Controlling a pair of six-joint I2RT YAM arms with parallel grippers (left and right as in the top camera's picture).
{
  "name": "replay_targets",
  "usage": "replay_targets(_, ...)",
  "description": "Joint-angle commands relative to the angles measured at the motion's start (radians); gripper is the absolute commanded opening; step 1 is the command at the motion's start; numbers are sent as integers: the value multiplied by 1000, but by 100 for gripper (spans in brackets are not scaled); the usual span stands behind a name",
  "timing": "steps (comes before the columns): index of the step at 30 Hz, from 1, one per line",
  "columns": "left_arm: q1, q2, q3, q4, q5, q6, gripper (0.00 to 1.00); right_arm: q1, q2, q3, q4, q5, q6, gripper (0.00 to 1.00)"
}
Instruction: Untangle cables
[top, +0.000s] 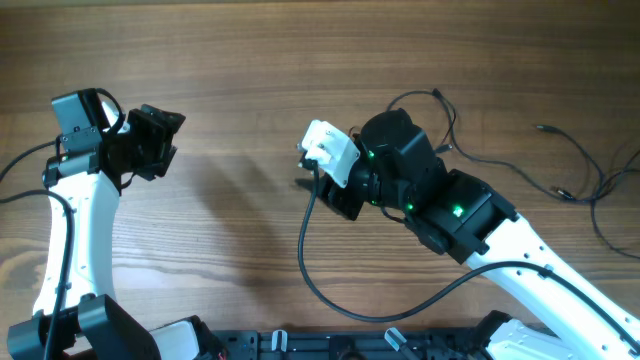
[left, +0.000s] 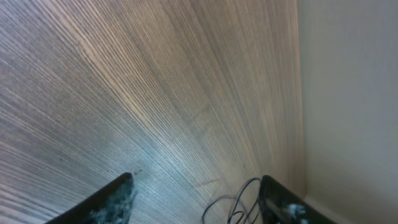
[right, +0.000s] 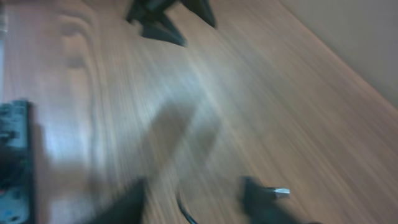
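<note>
The left gripper (left: 198, 202) stood spread, nothing pinched between its two fingers. In its wrist view thin black loops (left: 233, 205) showed low between the fingers, close to one of them; whether they touched it could not be told. The right gripper (right: 196, 202) was also spread. Its wrist view was blurred, with a small silver plug (right: 281, 191) just beside one finger and a dark strand curving between the two.

From overhead, the cables (top: 596, 205) lay on the right half of the table (top: 250, 60), behind and to the right of the right arm. Their long runs went mostly left to right, out toward the right edge. Three plug ends could be counted there, and one near the right arm pointed toward the far edge. How many separate cables there were could not be told.

Bare wood lay between the two grippers. A wall (left: 348, 93) stood along the table's far edge. The right arm's thicker lead (top: 303, 250) looped over the near part of the table.
</note>
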Motion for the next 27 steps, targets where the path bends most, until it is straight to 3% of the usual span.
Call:
replay_targets(1, -1, 3, 6, -8, -7, 13, 72, -24, 32, -3, -25, 325, 66, 100)
replay_targets(4, -2, 3, 6, -26, -26, 13, 81, -89, 52, -3, -41, 562, 269, 100)
replay_targets(6, -2, 3, 6, -50, -58, 13, 89, -176, 58, -3, -55, 612, 307, 100)
replay_targets(8, -2, 3, 6, -72, -67, 13, 94, -276, 58, -3, -59, 567, 306, 100)
replay_targets(14, -71, 3, 5, -97, -8, 13, 94, -533, 97, -6, -103, 361, 308, 100)
replay_targets(20, -342, 3, 5, 52, 5, 37, 99, -687, 208, -6, -176, 242, 483, 100)
replay_targets(24, -561, 20, 5, 222, -45, 222, 100, -719, 282, -6, -206, 238, 467, 100)
replay_targets(27, -712, 56, 5, 291, -235, 333, 100, -740, 329, -6, -232, 238, 456, 100)
